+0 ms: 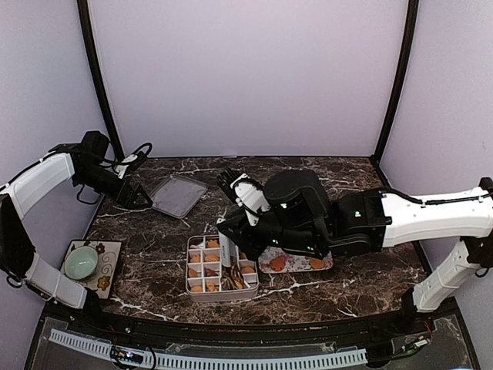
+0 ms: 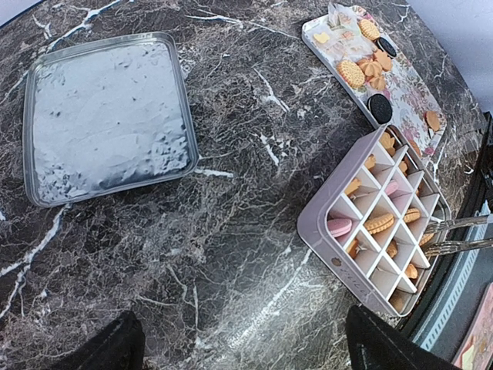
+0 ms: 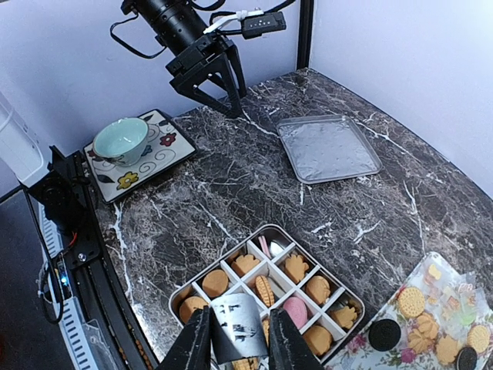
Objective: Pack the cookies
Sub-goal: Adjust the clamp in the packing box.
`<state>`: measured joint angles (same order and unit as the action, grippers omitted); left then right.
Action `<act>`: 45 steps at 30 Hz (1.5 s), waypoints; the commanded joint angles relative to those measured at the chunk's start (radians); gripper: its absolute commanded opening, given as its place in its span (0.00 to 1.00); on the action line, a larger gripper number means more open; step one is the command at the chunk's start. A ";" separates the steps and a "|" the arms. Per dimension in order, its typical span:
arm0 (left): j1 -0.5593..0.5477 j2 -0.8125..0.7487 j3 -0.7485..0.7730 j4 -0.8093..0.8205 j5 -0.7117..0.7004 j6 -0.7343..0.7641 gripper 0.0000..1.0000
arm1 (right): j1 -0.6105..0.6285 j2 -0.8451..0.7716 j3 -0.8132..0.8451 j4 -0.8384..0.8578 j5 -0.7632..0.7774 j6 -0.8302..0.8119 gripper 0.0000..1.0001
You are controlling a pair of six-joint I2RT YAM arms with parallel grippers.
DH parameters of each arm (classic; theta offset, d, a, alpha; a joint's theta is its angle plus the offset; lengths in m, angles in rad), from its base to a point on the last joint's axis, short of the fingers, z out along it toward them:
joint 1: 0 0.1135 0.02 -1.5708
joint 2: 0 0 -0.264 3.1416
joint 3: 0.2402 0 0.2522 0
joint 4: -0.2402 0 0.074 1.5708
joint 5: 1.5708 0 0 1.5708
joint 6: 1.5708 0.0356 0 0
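At far left the left gripper (image 1: 139, 199) hangs with fingers spread wide beside the metal lid (image 1: 178, 195), further right cookies (image 3: 296, 267) fill the divided box (image 1: 190, 267), over which the right gripper (image 3: 239, 341) is clamped on what looks like metal tongs (image 3: 235, 327), and more cookies lie on the flowered tray (image 3: 445, 284).

Marble table (image 2: 254, 193): divided box (image 2: 343, 266), floral tray (image 2: 408, 85), square lid (image 2: 108, 116), patterned plate (image 3: 166, 150).

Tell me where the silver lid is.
Top view: the silver lid lies flat at the table's back left, beside the left gripper, apart from the compartment box.
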<state>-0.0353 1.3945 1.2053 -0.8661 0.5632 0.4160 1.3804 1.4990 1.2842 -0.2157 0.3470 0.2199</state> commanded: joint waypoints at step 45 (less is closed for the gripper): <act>-0.135 0.011 -0.090 -0.021 0.396 0.053 0.89 | -0.135 -0.058 -0.226 0.118 -0.342 -0.071 0.42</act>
<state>-0.1707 1.4204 1.1099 -0.8474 0.9531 0.4427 1.2491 1.4204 1.0634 -0.1795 0.0177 0.1761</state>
